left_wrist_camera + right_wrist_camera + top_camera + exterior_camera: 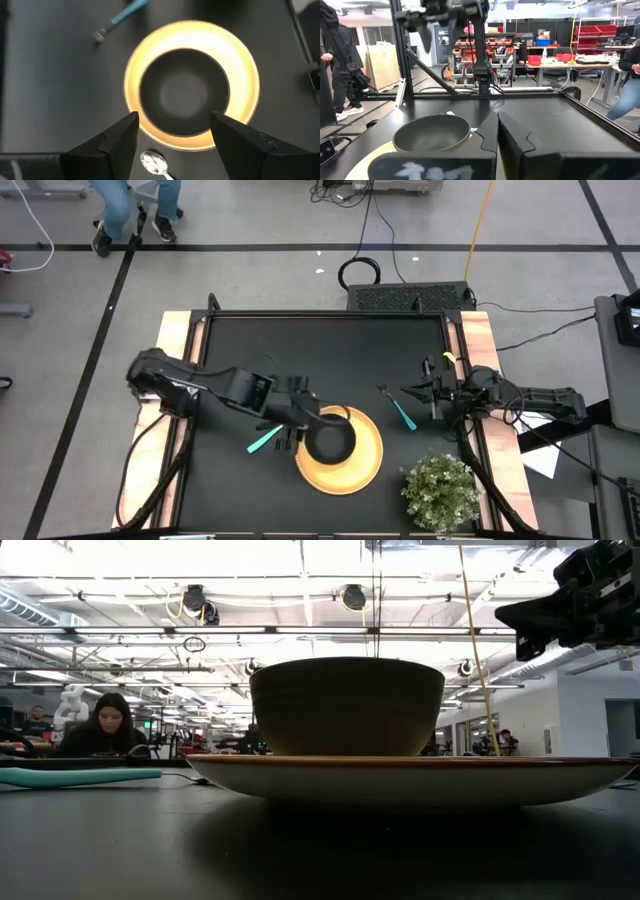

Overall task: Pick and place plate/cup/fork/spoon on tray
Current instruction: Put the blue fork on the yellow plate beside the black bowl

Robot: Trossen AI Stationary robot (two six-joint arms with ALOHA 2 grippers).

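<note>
The high view shows the whole table (230,350): my left pincer (297,423) hangs over the far-left rim of the tray (370,465), and the cup (329,443) sits on the tray, toward its left side. The spoon (264,440) lies on the table just left of the tray, partly under my left arm. The fork (398,408) lies on the table to the right of the tray, near my right pincer (432,400), which waits at the right side of the table. A potted plant (440,490) stands at the near-right corner.

The left wrist view shows the cup's interior; nothing is visible in it. My left pincer stands wide, its fingers (120,137) spread apart above the cup rim and gripping nothing. The silver spoon head shows between them, beside the tray.

In the right wrist view my right pincer's fingers (487,137) are pressed together with nothing between them.

The low view shows the cup upright on the tray. The fork's tines are too small to make out clearly from above.
</note>
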